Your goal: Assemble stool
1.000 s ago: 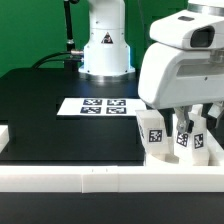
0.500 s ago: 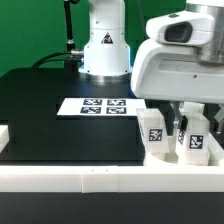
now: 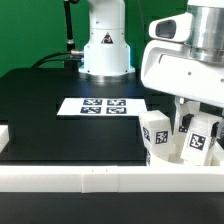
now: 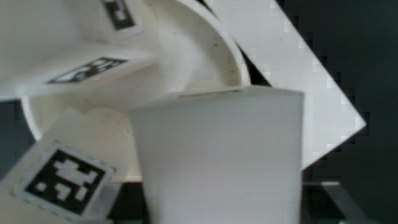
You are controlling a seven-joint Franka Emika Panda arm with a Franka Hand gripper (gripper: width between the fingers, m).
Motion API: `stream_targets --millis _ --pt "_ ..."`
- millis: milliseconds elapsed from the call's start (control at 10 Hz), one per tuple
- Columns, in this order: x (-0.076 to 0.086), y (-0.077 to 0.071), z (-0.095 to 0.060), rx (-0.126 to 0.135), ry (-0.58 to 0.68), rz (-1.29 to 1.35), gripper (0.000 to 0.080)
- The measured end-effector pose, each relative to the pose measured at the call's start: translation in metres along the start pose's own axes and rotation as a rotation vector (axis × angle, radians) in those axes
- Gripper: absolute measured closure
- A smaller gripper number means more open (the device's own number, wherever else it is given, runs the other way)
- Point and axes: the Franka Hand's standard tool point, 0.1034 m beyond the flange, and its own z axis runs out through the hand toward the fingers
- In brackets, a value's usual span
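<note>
Two tagged legs (image 3: 157, 135) visible at lower right of exterior view, by the border rail (image 3: 110, 178) | gripper (image 3: 187, 118) low over them, jaws closed on a leg | wrist view: white leg fills frame | advice: keep leg upright, move slowly, clear the neighbouring leg (image 3: 200, 140).

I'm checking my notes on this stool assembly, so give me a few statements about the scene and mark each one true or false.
1. The flat white marker board lies on the black table. True.
2. The small white rectangular block legs stand at the exterior view's left. False: they are at its right.
3. The legs carry black-and-white square tags. True.
4. The white border rail is black. False: it is white.
5. The pincer's state is plain to see. True: it is closed on a leg.
</note>
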Motion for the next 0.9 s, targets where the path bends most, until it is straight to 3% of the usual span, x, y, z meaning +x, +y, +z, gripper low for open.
stream_targets --millis 400,800,900 --pt "0.0 0.0 0.0 -0.002 -0.004 0.355 0.0459" --pt "-0.007 -0.004 -0.001 0.053 0.001 1.017 0.0459" --pt "-0.011 -0.009 -0.001 0.07 -0.011 1.046 0.0459"
